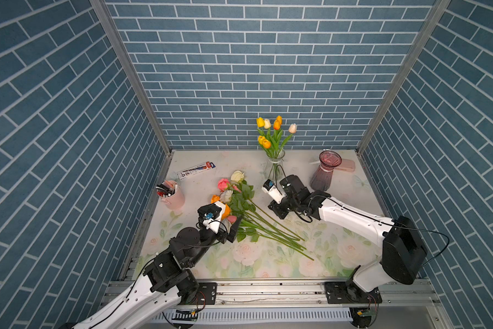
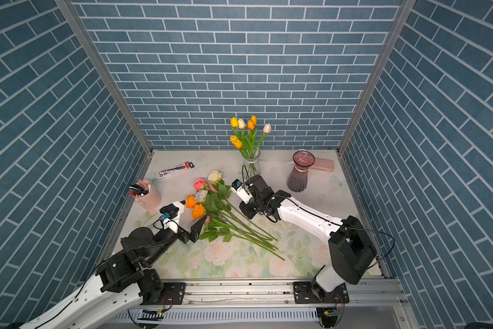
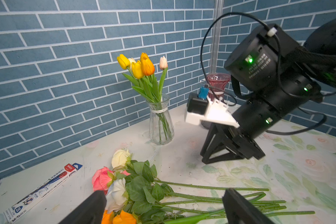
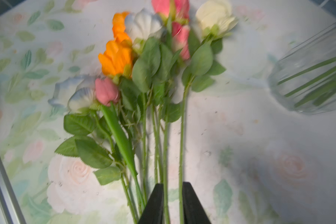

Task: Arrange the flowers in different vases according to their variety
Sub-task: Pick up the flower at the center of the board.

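Left gripper (image 3: 164, 195): jaws spread wide, poised over the heads of the loose flowers and holding nothing. It sits well to the left of the clear vase (image 1: 273, 168) and nearer the front.

The loose flowers (image 1: 239, 202) are roses in pink, orange, white and cream. They lie flat in a bundle on the table (image 1: 199, 176), left of and in front of the clear vase, with stems fanning toward the front right. One pink tulip (image 4: 107, 91) lies among them.

The clear vase stands upright near the back wall and holds the yellow, orange and pale tulips (image 1: 276, 124).

Right gripper (image 4: 173, 187): just in front of the clear vase, tips well above the table and jaws narrow. Two rose stems line up with the gap, but the view is blurred, so a grip cannot be confirmed.

The purple vase (image 1: 322, 176) stands upright to the right of the clear vase, apart from it.
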Motion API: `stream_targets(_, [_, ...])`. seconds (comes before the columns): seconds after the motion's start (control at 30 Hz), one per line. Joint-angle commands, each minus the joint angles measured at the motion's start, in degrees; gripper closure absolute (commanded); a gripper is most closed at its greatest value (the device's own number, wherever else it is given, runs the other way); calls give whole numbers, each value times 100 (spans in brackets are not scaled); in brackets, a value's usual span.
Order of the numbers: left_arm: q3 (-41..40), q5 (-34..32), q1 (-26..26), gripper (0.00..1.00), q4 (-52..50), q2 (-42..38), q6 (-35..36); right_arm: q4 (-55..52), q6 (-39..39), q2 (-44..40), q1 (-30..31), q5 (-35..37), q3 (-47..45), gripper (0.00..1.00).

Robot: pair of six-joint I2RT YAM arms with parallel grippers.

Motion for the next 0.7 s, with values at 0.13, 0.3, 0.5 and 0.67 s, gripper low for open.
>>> stream_targets(0.13, [413, -38, -27, 0, -369, 18, -193, -85, -155, 473, 737, 557, -320, 79])
stream_targets(0.3, [396, -99, -29, 0, -531, -138, -208, -39, -554, 1012, 1006, 853, -241, 80])
stream_targets(0.5, [254, -199, -22, 0, -431, -487, -192, 135, -766, 1219, 1037, 1092, -176, 81])
stream_targets(0.67, [214, -267, -24, 0, -394, -606, -191, 110, -858, 1224, 1037, 1158, -65, 81])
